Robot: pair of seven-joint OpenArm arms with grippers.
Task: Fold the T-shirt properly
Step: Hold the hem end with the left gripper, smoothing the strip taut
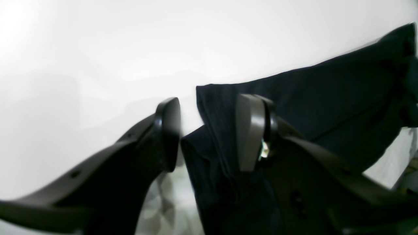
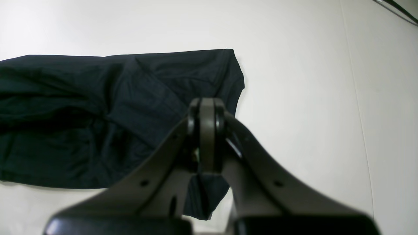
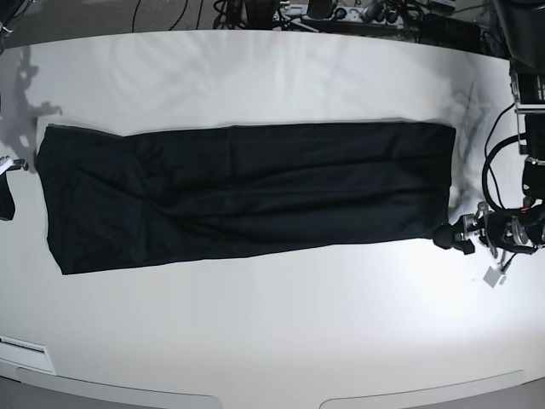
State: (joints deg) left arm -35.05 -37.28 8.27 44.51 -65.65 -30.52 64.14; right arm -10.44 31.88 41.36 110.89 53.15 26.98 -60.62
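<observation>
1. The left gripper (image 1: 209,133) is held low, its jaws spread apart.
2. The right gripper (image 2: 207,137) is seen with its jaws pressed fully together.
3. Both wrists are angled forward.

A: What can't be made out here?

B: In the left wrist view the shirt (image 1: 326,98) runs off the right edge, and its lower part sits behind the left gripper (image 1: 209,133), whose near fingers (image 1: 251,130) are blurred. Whether cloth touches either pad is unclear.

A: And the other wrist camera?

B: There the shirt (image 2: 81,114) is cut at the left edge, and the right gripper (image 2: 207,137) covers its near corner. Cloth shows below the pads, but any pinch point is hidden.

A: The base view?

B: The right gripper (image 3: 7,200) is mostly off the left edge. The left gripper (image 3: 451,236) is too small to read its jaws. The shirt's collar tag can't be found.
</observation>
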